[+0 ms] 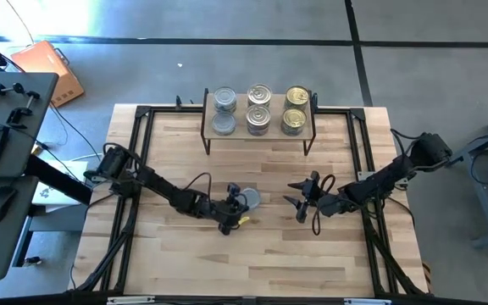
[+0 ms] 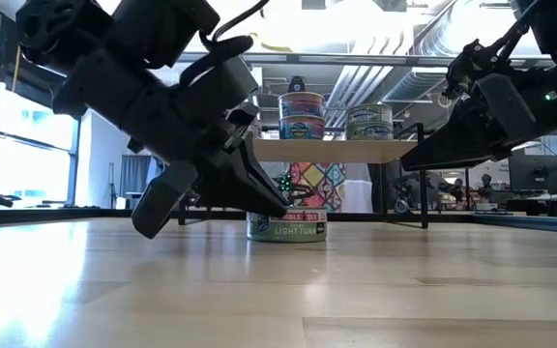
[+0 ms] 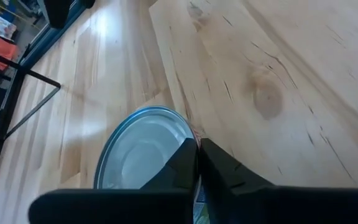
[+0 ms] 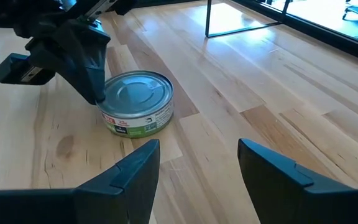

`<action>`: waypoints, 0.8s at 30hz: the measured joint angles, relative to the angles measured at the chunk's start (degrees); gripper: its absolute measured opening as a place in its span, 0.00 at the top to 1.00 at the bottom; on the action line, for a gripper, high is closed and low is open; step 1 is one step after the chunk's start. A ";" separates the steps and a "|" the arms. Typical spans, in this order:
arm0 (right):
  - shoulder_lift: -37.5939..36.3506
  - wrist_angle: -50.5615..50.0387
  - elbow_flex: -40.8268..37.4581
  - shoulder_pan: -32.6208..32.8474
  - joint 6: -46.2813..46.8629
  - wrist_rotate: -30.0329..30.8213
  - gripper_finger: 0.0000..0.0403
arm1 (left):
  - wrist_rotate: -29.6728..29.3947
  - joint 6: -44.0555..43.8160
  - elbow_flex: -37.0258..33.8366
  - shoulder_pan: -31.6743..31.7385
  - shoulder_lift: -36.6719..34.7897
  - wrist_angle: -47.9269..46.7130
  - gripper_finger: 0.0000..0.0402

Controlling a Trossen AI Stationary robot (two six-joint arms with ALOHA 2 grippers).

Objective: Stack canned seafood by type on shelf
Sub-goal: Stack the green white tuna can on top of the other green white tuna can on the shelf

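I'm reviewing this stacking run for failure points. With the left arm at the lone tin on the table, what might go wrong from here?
1. The left gripper has its fingers shut beside the tin, at its edge rather than around it, so a lift would likely come up empty.
2. Pressing on from that side may shove the tin across the table.
3. The shelf already carries three stacks, so adding another tin could topple one.

Tin (image 4: 137,101) nr centre of worktop (image 1: 252,254): plain silver-grey top, green/white label w/ red strip. Worktop pale wood, striped grain. Shelf (image 1: 259,134) light wood, black wire legs. Right-stack tins (image 1: 296,108) gold-yellow tops. Both hands black.
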 joint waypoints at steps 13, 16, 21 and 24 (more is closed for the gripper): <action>0.00 -0.82 0.00 -0.23 -0.20 0.01 0.48 | -4.95 3.96 2.08 -2.88 -8.76 -14.55 1.00; 0.00 -0.82 0.00 -0.58 -0.20 -0.05 0.48 | -6.24 4.02 2.15 -2.87 -10.24 -15.59 1.00; 0.00 -0.87 0.00 -0.66 -0.19 -0.07 0.48 | -7.55 4.03 2.26 -3.12 -11.85 -15.36 1.00; 0.00 -0.91 0.00 -0.66 0.13 -0.15 0.48 | -9.94 4.20 2.28 -3.72 -12.06 -15.37 1.00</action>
